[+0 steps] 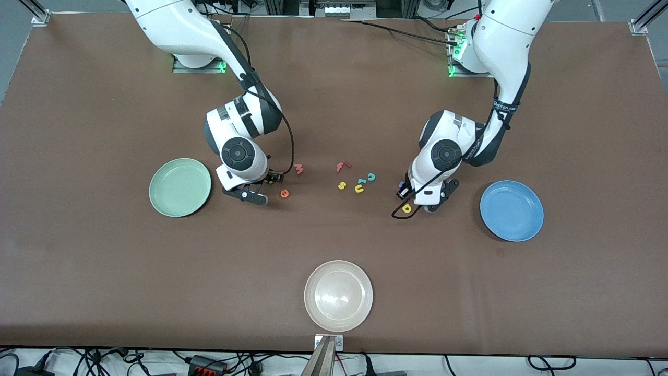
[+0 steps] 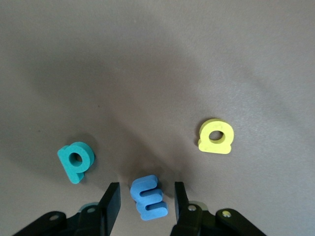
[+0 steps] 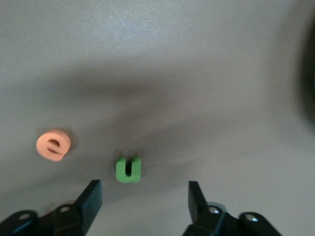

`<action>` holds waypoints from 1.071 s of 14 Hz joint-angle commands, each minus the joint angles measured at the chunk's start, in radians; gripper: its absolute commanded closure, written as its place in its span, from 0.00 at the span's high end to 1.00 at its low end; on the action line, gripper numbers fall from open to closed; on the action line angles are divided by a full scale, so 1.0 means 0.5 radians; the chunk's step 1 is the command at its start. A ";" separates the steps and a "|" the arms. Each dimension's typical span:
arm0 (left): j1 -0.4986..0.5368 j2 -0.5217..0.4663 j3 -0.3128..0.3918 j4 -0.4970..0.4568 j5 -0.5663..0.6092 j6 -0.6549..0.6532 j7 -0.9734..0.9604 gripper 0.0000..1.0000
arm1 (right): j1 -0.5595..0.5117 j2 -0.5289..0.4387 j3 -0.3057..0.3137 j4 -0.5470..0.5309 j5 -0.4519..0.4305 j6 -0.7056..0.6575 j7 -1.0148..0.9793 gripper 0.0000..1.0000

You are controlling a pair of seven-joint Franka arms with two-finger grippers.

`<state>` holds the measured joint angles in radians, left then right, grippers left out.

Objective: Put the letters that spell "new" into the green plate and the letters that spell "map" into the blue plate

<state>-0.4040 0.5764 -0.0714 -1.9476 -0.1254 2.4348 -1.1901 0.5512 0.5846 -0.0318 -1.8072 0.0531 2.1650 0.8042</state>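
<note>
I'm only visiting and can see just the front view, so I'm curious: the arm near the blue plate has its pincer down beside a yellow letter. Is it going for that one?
Observer: No. In the left wrist view, the left pincer straddles a blue m, with one finger on each side and a small gap to each.
Operator: Is anything else tucked under that arm?
Observer: Yes, a teal p lies flat on the table beside the m.
Operator: And the other arm?
Observer: The right pincer is open, and a green n lies on the table just ahead of its gap. The arm hides that letter from you.
</note>
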 commanded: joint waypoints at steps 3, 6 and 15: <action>-0.051 0.004 0.011 0.005 -0.022 0.003 -0.056 0.22 | 0.020 0.049 -0.001 -0.021 0.023 0.115 0.174 0.75; -0.048 -0.005 0.011 0.014 -0.019 -0.013 -0.022 0.09 | 0.024 0.079 -0.001 -0.021 0.023 0.161 0.186 0.75; 0.350 -0.189 0.051 0.438 0.367 -0.909 1.077 0.06 | 0.057 0.159 -0.001 -0.021 0.020 0.235 0.186 0.55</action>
<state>-0.2818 0.4800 -0.0396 -1.7568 0.0013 2.0263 -0.8092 0.5679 0.6441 -0.0296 -1.8073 0.0534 2.2560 0.8819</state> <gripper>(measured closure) 0.736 0.379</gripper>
